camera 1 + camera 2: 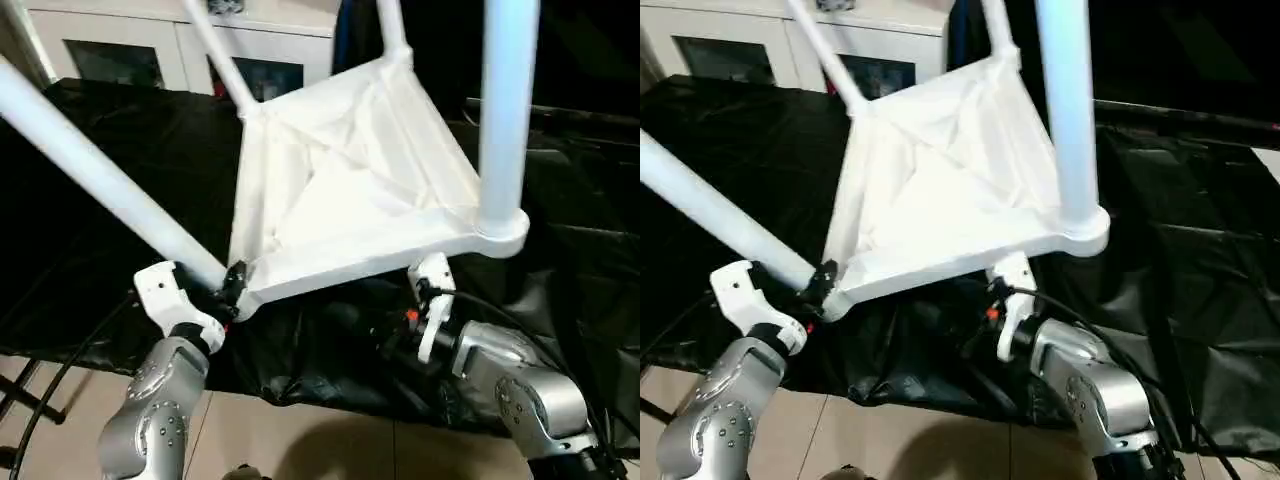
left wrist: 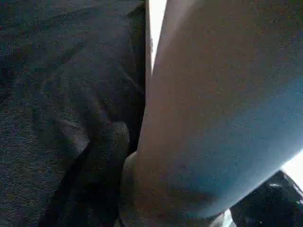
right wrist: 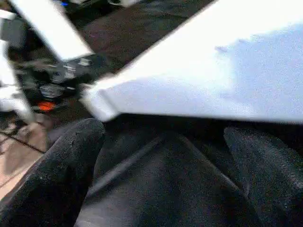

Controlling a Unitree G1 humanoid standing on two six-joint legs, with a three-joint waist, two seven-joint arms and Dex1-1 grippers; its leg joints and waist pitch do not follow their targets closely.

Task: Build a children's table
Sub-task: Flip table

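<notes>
Table inverted and tilted on the desk, near edge raised; slip risk at the near corners.

Left end effector [image 1: 228, 290] pinches the near-left leg of the children's table [image 1: 345, 190] at its base [image 1: 95, 170]; right end effector [image 3: 165, 161] is spread wide just under the near edge, holding nothing. Judgement: with one pinch carrying the tilt, the top could twist or slide on the black cloth [image 1: 120, 150] towards the cabinet [image 1: 150, 50] beyond.

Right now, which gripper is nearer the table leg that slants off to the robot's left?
Left. The left gripper sits at the slanted leg by its corner socket; the right gripper is under the tabletop's near edge.
</notes>
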